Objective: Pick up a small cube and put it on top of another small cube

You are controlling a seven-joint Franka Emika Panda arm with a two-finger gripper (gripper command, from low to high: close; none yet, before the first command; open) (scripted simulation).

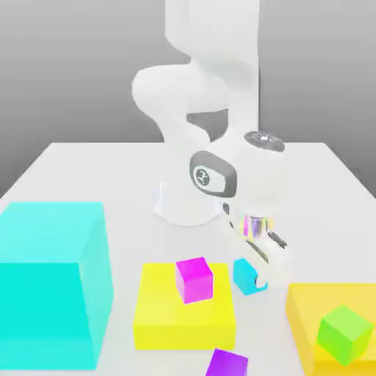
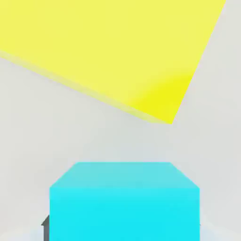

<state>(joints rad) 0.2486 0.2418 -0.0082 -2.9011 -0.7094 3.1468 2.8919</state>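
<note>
As we scan the exterior view from its left, we meet first the huge cyan block (image 1: 50,283) on the white counter (image 1: 88,169), then a flat yellow slab (image 1: 183,317) with the magenta cube (image 1: 194,279) sitting on top of it, and a purple cube (image 1: 227,364) near the front edge. Just beside the slab's right side sits the small cyan cube (image 1: 244,276), resting on the counter, with the jaws (image 1: 255,277) closed around it; a white fingertip (image 1: 259,279) hooks over its right face. In the hand view the same cube (image 2: 124,202) sits squarely in front of the camera, with the corner of a yellow slab (image 2: 113,52) beyond it. Further right lies a second yellow slab (image 1: 334,330) carrying a green cube (image 1: 344,334).

We judge the grasp step to be at hand: the jaws are pinched shut on the small cyan cube, which has not yet left the counter. Next we need a straight lift clear of the slab's edge, then a short carry towards the exterior view's left, over the magenta cube, and a square, gentle lowering so the faces line up.
</note>
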